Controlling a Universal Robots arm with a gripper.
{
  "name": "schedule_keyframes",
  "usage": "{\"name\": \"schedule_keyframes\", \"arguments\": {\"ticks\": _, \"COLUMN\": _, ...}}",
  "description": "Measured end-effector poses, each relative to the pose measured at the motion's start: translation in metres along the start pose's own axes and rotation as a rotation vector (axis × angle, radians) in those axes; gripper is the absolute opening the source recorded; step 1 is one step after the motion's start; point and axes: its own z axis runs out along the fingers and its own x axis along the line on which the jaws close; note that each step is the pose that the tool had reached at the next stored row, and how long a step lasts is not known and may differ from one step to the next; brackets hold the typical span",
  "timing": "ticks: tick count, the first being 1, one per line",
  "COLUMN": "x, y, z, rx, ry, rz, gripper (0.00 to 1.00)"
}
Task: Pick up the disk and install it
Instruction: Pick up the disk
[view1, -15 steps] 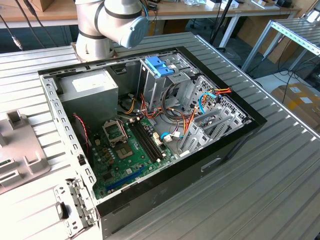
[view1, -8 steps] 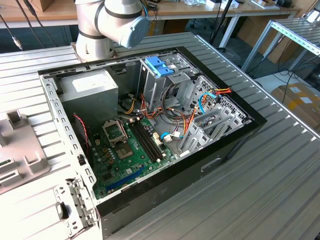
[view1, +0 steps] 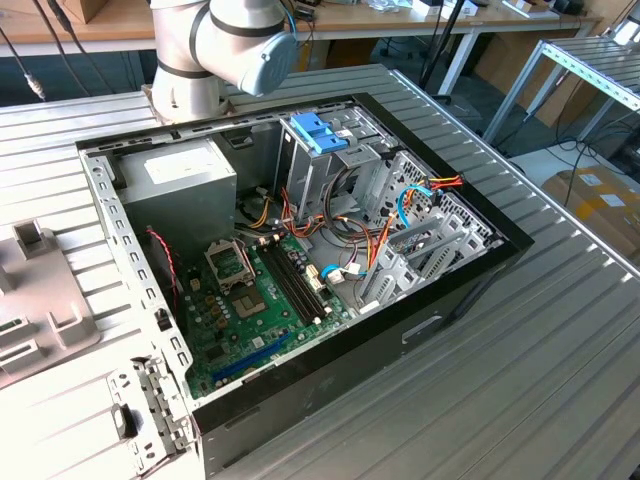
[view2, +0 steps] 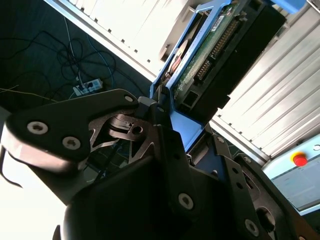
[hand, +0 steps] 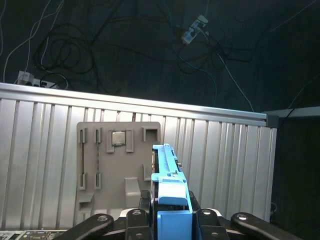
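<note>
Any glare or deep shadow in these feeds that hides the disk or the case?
In the second wrist view, the ribbed table is washed out white and one corner is blown out; the pincer reads as a dark mass, yet the disk it clamps is legible. In the first wrist view, the table is evenly lit against a dark floor. In the exterior view, the open case is evenly lit, without glare.

An open case lies on the ribbed table, showing a motherboard, power supply and blue bracket; a grey tray lies beside it.
</note>
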Motion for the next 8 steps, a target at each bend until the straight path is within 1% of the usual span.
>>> {"name": "schedule_keyframes", "arguments": {"ticks": 8, "x": 0.0005, "y": -0.0058, "z": -0.0003, "rx": 0.0, "ry": 0.0, "rz": 0.0, "gripper": 0.37}}
